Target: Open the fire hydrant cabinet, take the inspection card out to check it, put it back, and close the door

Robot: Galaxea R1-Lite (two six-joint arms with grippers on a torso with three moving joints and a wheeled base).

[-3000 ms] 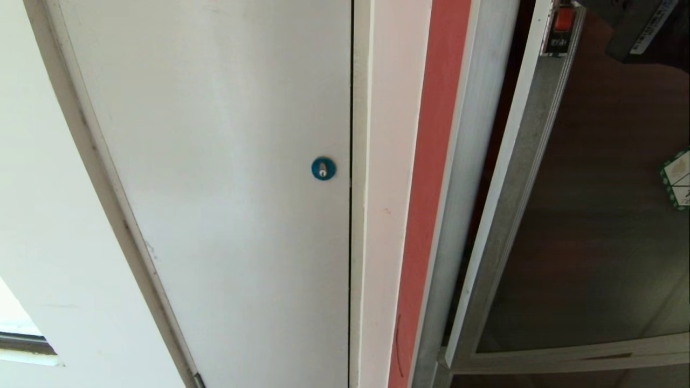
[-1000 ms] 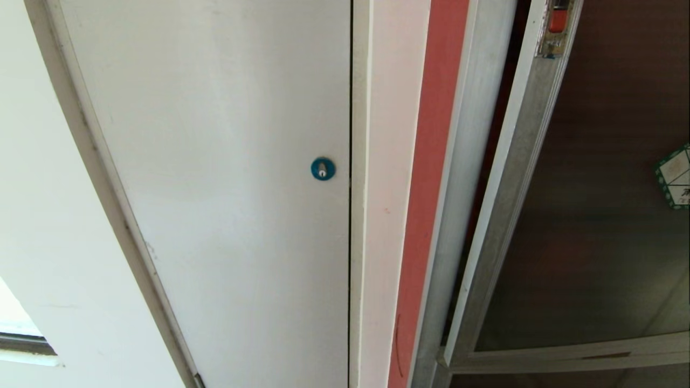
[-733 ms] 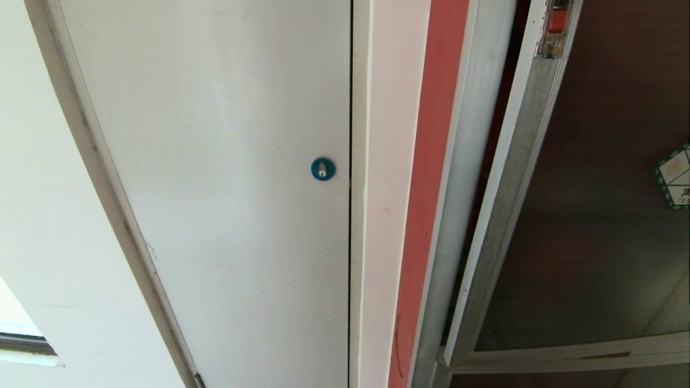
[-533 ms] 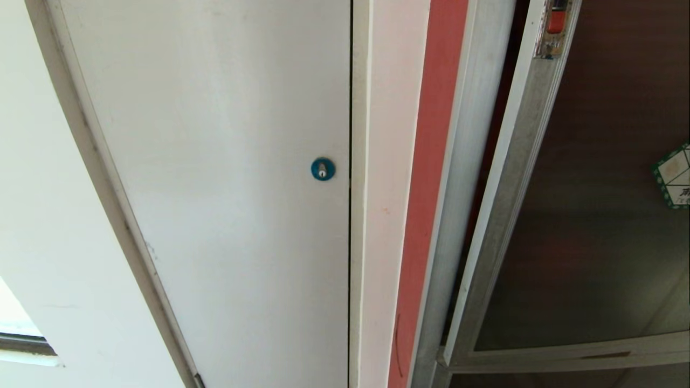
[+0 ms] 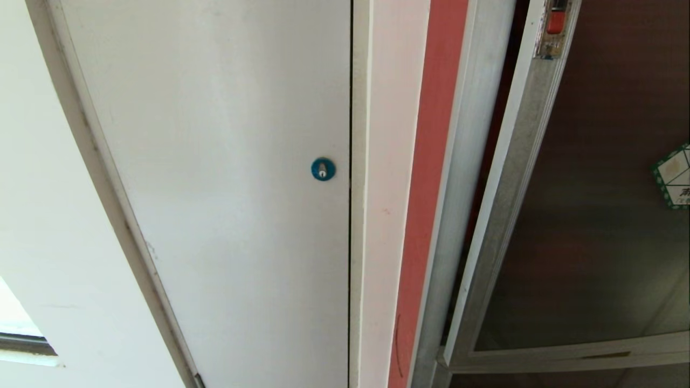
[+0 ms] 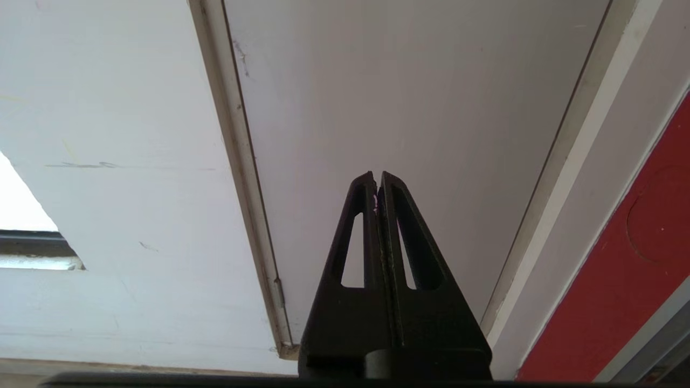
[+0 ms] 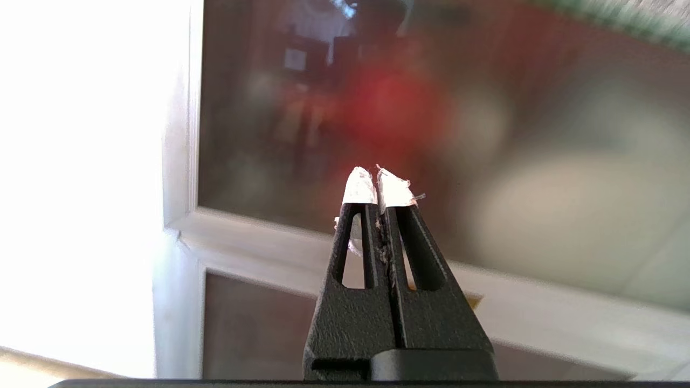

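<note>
The fire hydrant cabinet (image 5: pixel 468 134) fills the right of the head view with its silver frame and red edge strip (image 5: pixel 426 188). Its door (image 5: pixel 593 226) of dark tinted glass lies close against the frame, a thin dark gap showing along the edge. It carries a red latch (image 5: pixel 556 21) and a green-bordered sticker (image 5: pixel 674 175). My right gripper (image 7: pixel 377 172) is shut and empty, its white-taped tips facing the door (image 7: pixel 539 134) above a frame rail. A blurred red shape (image 7: pixel 393 108) shows behind the glass. My left gripper (image 6: pixel 375 175) is shut and parked. The inspection card is out of view.
A plain white panel door (image 5: pixel 215 188) with a blue round lock (image 5: pixel 323 168) takes up the left and middle of the head view, and the left gripper points at this panel (image 6: pixel 404 81). White wall (image 5: pixel 43 226) lies further left.
Three seconds ago a dark gripper showed at the head view's top right; it is gone from that view. The door's edge has swung slightly nearer the cabinet frame. Over the last second little differs.
</note>
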